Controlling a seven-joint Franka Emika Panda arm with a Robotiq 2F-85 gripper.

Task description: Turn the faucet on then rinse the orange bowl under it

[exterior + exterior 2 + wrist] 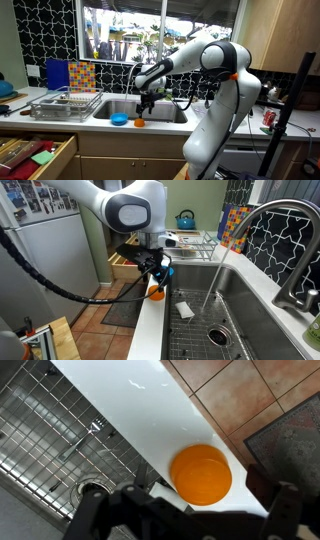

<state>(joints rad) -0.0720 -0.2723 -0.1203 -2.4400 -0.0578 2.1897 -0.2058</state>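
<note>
The orange bowl [201, 473] sits upside down on the narrow white front strip of the desk [130, 405], low and right of centre in the wrist view. The steel sink [40, 430] with its wire grid and round drain [92, 488] lies to the left of the strip, and brown floor tiles [240, 395] fill the upper right. The claw [190, 510] comes in from the bottom edge with its two dark fingers [95, 515] spread wide. It grips nothing, and the bowl shows in the gap beyond them.

In an exterior view the claw [155, 275] hangs just above the bowl [157, 293] at the desk's front edge, left of centre. Whether they touch cannot be told. The faucet [255, 215] arches large across the upper right, and a thin stream of water [212, 280] falls from its spout into the basin [250, 300]. A blue kettle [185, 220] stands at top centre, with a grey refrigerator [50, 240] at the left.

In an exterior view the white arm [215, 60] reaches from the right toward the middle of the frame. Below its claw [147, 103] the orange bowl [139, 123] rests just right of a blue bowl [119, 120]. A dish rack [65, 103] stands on the desk at the left, a wide window [150, 35] fills the top centre, and a red can [268, 118] stands at the right.
</note>
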